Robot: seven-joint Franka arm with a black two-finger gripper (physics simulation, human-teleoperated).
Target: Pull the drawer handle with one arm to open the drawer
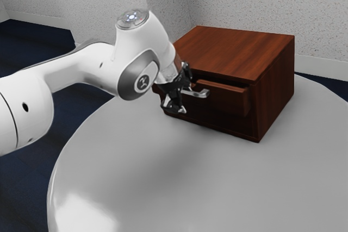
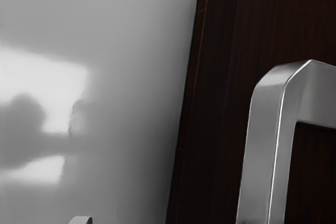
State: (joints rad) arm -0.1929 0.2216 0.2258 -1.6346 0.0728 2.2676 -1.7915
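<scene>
A dark red-brown wooden cabinet (image 1: 239, 47) stands at the back of the round grey table (image 1: 190, 183). Its drawer (image 1: 231, 100) sticks out a little from the cabinet's front. A silver bar handle (image 1: 200, 93) is mounted on the drawer front. My black gripper (image 1: 182, 92) is at the handle's end nearer the exterior view's left, open, one finger above the bar and one below. In the wrist view the silver handle (image 2: 273, 129) stands close against the dark drawer front (image 2: 231, 51), with one fingertip (image 2: 80, 219) at the edge over the table (image 2: 94, 51).
The cabinet sits close to the table's far edge, with a speckled wall and a dark blue floor (image 1: 49, 42) behind. Bare table surface stretches in front of the drawer, toward the exterior view's lower part.
</scene>
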